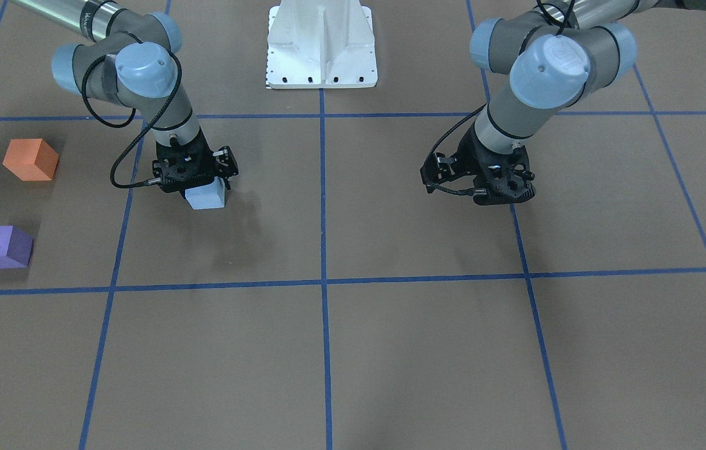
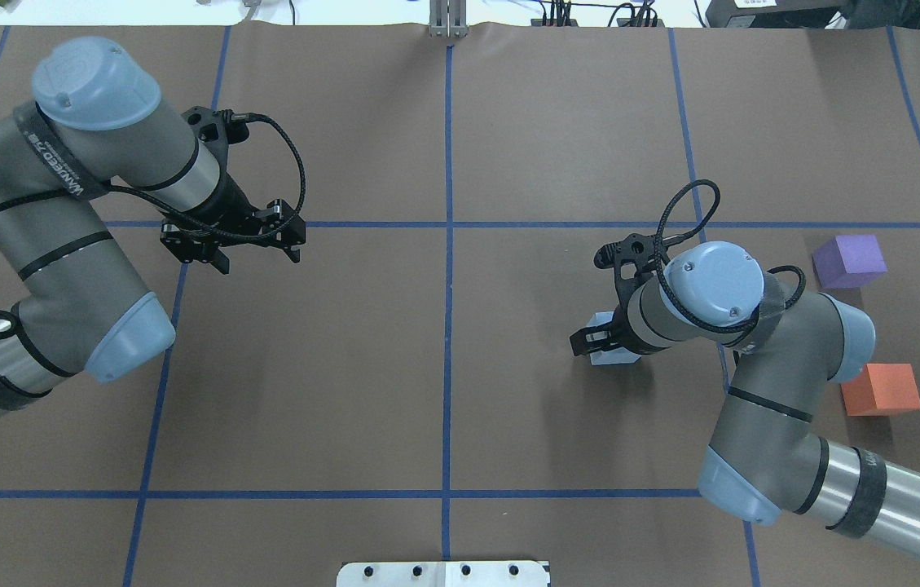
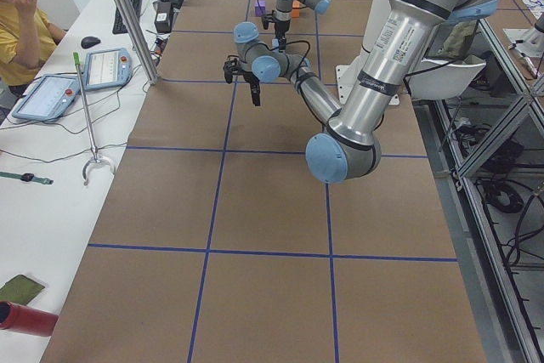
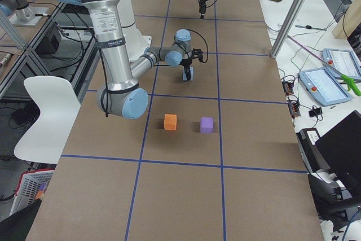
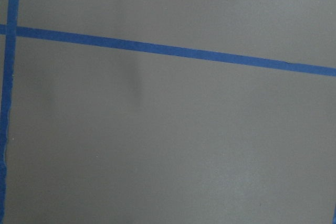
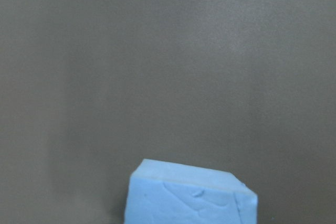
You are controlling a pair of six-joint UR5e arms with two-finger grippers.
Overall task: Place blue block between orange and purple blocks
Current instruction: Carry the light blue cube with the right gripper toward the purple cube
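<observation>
The fingers (image 2: 582,342) of the right gripper (image 1: 204,189) are still wide open around the light blue foam block (image 1: 206,197), which is not yet gripped under the black gripper body. Whether the block's underside touches the table cannot be told. In the right wrist view, creases and shallow dents are seen on the block's matte face, and its corners are slightly rounded. The block is near the table's middle, well apart from the other two.

The fingers (image 2: 219,261) of the left gripper (image 2: 257,257) are spread wide and nothing is held between them; only bare table is seen beneath.

The orange foam block (image 1: 30,159) and the purple foam block (image 1: 1,247) are set on the robot's right side of the table, near each other but not touching, with a gap of bare surface between them. Both are plain matte cubes.

The table is covered by a brown paper table cover (image 1: 428,350), smooth and dull, divided into large squares by blue tape lines (image 1: 322,219). White lettering is printed on a black band (image 2: 52,159) around the left arm, but it cannot be read.
</observation>
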